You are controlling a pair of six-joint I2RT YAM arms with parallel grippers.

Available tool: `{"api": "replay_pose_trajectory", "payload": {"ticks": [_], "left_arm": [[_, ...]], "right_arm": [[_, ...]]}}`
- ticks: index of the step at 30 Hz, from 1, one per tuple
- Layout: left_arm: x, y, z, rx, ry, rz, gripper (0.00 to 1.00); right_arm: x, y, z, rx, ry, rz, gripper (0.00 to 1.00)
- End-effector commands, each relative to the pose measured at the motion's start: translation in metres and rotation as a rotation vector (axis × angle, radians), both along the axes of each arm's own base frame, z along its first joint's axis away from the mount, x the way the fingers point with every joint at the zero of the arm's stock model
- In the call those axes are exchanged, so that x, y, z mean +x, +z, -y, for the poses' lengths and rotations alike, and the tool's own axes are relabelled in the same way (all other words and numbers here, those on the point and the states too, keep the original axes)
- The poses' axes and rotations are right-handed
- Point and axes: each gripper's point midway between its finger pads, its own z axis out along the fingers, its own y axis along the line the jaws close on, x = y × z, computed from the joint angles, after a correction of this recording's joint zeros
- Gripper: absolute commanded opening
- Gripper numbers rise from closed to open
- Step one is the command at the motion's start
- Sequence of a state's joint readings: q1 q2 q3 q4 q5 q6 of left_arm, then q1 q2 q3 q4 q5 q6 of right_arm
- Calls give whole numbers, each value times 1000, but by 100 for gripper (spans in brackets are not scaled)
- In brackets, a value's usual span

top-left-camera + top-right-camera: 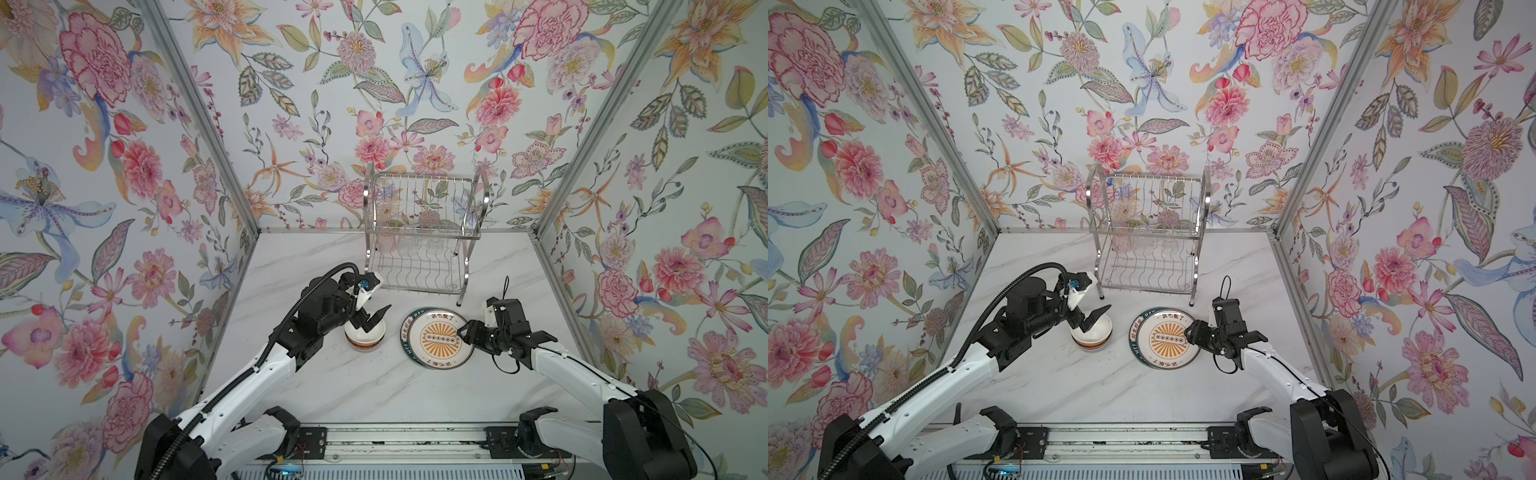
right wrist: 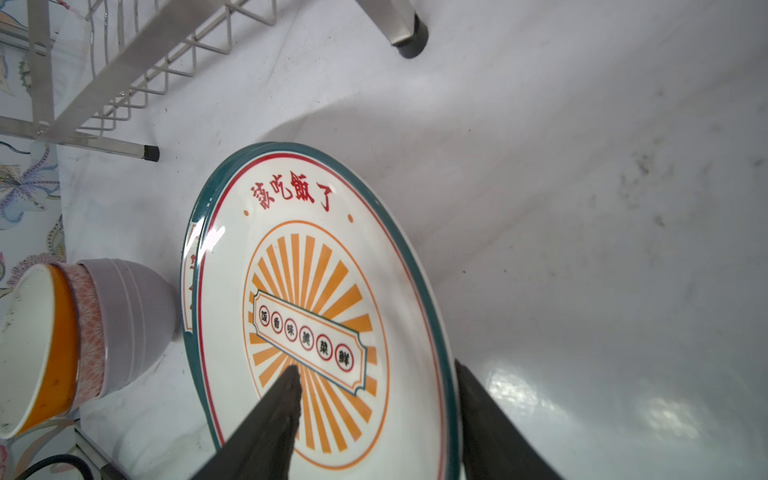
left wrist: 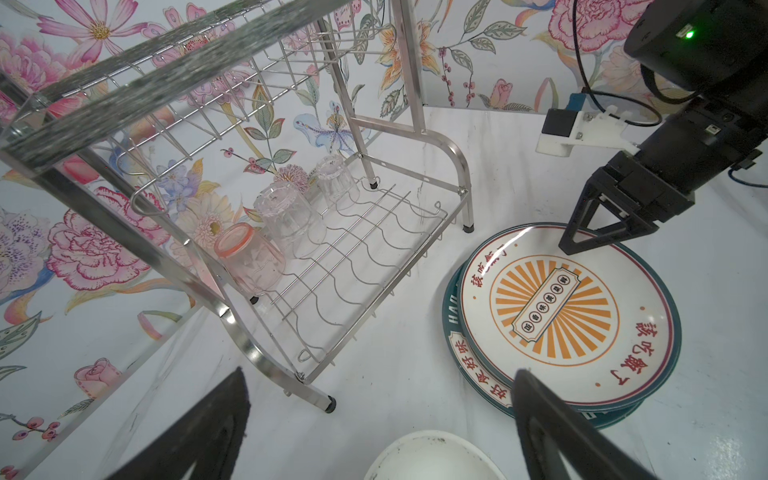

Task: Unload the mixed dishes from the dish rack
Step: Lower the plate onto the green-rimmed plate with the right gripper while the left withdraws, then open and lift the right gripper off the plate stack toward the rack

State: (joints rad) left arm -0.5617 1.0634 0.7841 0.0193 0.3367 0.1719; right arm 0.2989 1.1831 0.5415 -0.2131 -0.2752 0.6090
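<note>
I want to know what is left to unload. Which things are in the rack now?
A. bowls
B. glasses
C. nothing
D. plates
B: three glasses stand upside down on the lower shelf of the rack, while the plates and bowls are stacked on the table.

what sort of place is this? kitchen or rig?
Probably a staged robot test cell, not a kitchen: floral-papered panels on aluminium framing, two arms on a rail, a dish rack on a marble-look tabletop.
</note>
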Motion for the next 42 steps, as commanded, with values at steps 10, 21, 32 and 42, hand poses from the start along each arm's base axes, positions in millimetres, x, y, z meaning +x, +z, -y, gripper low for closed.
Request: {"api": "replay_pose_trajectory", "payload": {"ticks": [10,21,32,42], "left_arm": [[13,9,-3,13,36,26,99],[19,11,-3,15,52,35,99],[25,29,-4,-42,74,57,100],[25,30,-16,-93,107,49,99]], "right_arm": [[8,5,4,-140,13,-1,76],[13,21,8,-226,20,43,92],[19,66,16,-319,42,259,99],[26,139,-15,-335,210,738,99]]}}
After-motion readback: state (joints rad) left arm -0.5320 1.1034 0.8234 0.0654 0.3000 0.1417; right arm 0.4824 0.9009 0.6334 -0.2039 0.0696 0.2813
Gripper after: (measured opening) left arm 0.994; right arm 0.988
